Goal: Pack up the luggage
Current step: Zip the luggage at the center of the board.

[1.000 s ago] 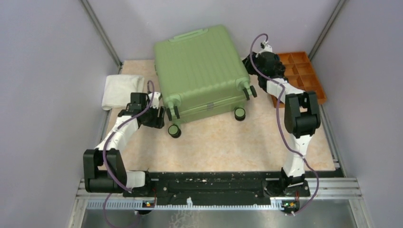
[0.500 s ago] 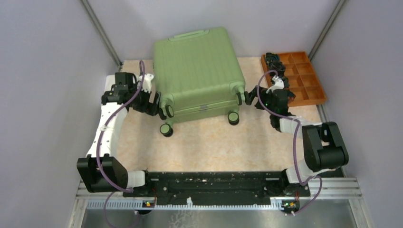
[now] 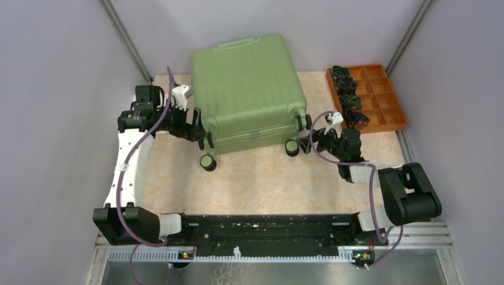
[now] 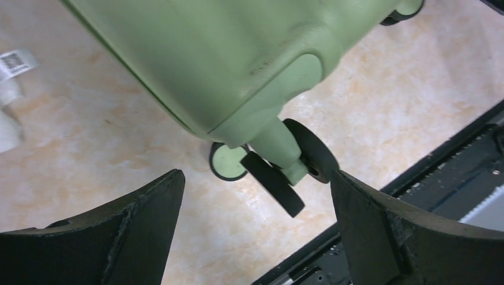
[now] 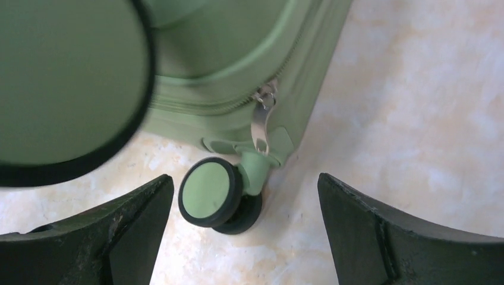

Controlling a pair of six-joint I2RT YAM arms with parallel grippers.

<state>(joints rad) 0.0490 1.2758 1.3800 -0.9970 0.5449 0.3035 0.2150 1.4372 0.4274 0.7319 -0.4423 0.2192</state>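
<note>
Top external view: the luggage (image 3: 248,89) lies flat and closed on the table, its long axis running away from the arm bases, handle at the far end and wheels at the near end. The left gripper (image 3: 204,134) sits at the luggage's near-left corner and the right gripper (image 3: 304,144) just beside its near-right corner. Both pincers are spread wide with nothing between their fingers.

In the left wrist view the near-left wheel (image 4: 306,159) and the shell corner lie straight ahead of the fingers. In the right wrist view the zipper pull (image 5: 260,123) hangs on the luggage's near edge, just above the near-right wheel (image 5: 211,192), also straight ahead. Since packing needs the shell opened first, the right arm looks better placed: the pull faces its open jaws.
</note>
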